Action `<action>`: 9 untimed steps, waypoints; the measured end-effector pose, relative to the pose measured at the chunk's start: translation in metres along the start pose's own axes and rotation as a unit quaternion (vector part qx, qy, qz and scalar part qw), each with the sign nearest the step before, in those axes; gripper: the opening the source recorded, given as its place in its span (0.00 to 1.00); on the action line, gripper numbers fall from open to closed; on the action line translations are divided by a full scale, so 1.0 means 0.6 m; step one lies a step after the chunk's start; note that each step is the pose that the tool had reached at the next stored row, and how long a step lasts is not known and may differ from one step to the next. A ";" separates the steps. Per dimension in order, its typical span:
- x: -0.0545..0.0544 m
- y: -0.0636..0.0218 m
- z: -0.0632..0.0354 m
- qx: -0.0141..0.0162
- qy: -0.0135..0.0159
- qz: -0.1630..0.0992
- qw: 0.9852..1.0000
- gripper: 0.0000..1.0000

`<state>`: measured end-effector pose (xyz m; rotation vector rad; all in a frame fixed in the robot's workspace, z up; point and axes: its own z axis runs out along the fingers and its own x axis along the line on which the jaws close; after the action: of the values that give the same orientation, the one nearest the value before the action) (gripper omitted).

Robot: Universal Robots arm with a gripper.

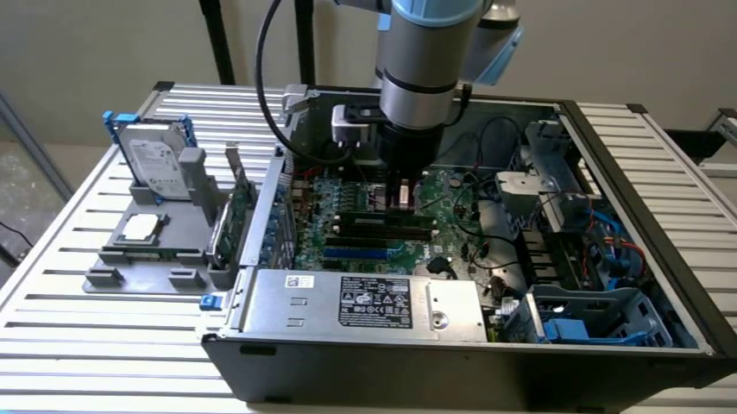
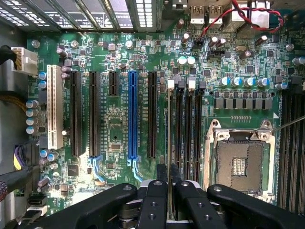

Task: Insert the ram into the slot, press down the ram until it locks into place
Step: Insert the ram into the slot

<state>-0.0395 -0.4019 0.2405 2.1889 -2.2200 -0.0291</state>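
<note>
My gripper [image 2: 168,191] is shut on the ram [image 2: 168,133], which appears edge-on in the wrist view as a thin line running away from the fingers [image 2: 156,195]. The ram stands directly over the outermost of several parallel black memory sockets, the slot [image 2: 170,102], whose white end clip [image 2: 170,85] lies at the ram's far end. I cannot tell whether the ram's lower edge touches the slot. In the exterior view the gripper [image 1: 401,191] reaches down into the open computer case, just above the black sockets [image 1: 381,224] on the green motherboard [image 1: 345,246].
The bare processor socket [image 2: 240,162] lies beside the memory sockets. A blue slot [image 2: 132,114], black expansion slots [image 2: 94,114] and a white slot [image 2: 55,107] lie on the other side. The power supply [image 1: 362,302], case walls and cables [image 1: 541,250] surround the board. A hard drive [image 1: 155,159] stands outside on a grey fixture.
</note>
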 end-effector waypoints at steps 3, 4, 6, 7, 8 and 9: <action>-0.001 0.001 0.001 0.000 0.000 0.000 1.000 0.13; -0.001 0.001 0.001 0.000 0.000 0.000 1.000 0.13; -0.004 0.001 0.001 0.000 0.000 0.000 1.000 0.13; -0.004 0.001 0.001 0.000 0.000 0.000 1.000 0.13; -0.004 0.001 0.002 0.000 0.000 0.000 1.000 0.13; -0.004 0.001 0.002 0.000 0.000 0.000 1.000 0.13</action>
<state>-0.0400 -0.3993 0.2392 2.1896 -2.2202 -0.0283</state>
